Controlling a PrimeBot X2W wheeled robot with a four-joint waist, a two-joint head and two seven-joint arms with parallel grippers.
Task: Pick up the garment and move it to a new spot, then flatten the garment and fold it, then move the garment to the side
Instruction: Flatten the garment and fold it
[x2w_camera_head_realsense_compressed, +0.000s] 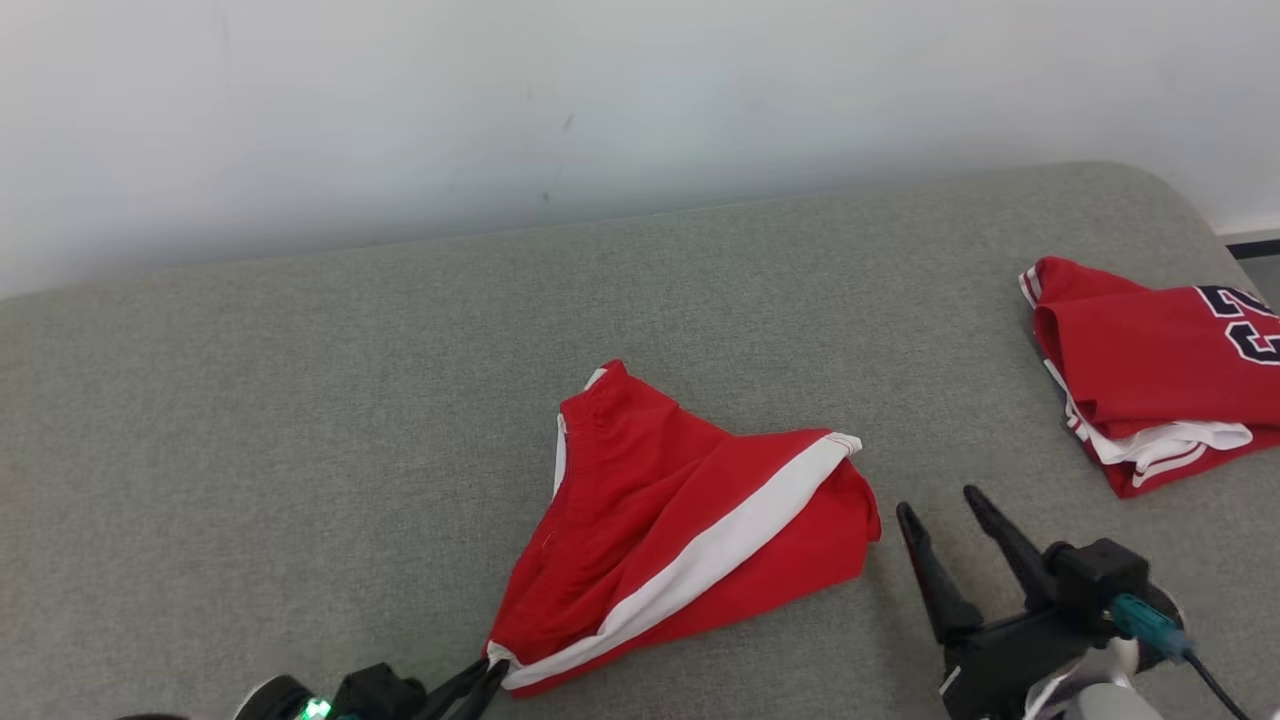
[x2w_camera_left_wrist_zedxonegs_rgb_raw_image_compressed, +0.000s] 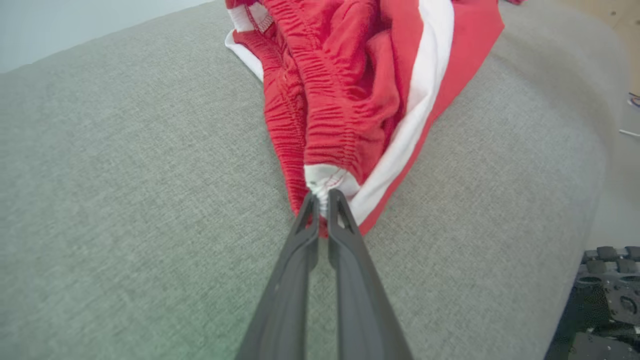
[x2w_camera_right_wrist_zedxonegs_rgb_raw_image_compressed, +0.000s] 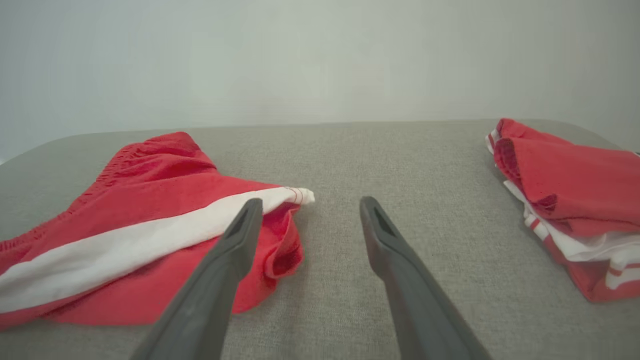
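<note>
- Head view first: find the red shorts (x2w_camera_head_realsense_compressed: 690, 520) rumpled in the near middle of the grey padded surface (x2w_camera_head_realsense_compressed: 300, 450), with the waistband along their left edge and the white side stripe slanting away to the right.
- Note the left gripper (x2w_camera_head_realsense_compressed: 490, 672) at the near edge, fingers together and clamped on the white-trimmed waistband corner at the shorts' near-left tip. Check it in the left wrist view: a thin pinch, right at the fingertips.
- Note the right gripper (x2w_camera_head_realsense_compressed: 940, 500) just right of the shorts, fingers wide apart and holding nothing, near the hem corner where the stripe ends.
- Judged as the grasp before the lift and spread: one corner taken, the second not yet.
- For the second hold, go for that stripe-end hem corner, the nearest one. Come in low over the padding, slide one finger under the fabric, and bite past the tips through both layers.
- Treat the left pinch as shallow and likely to slip once the cloth's weight comes on, so raise both ends slowly and together.
- Draw the two corners apart only until the stripe runs straight — no harder.
- Steer well clear of the folded red jersey (x2w_camera_head_realsense_compressed: 1150, 370) at the far right, and set down on the bare padding to the left.
</note>
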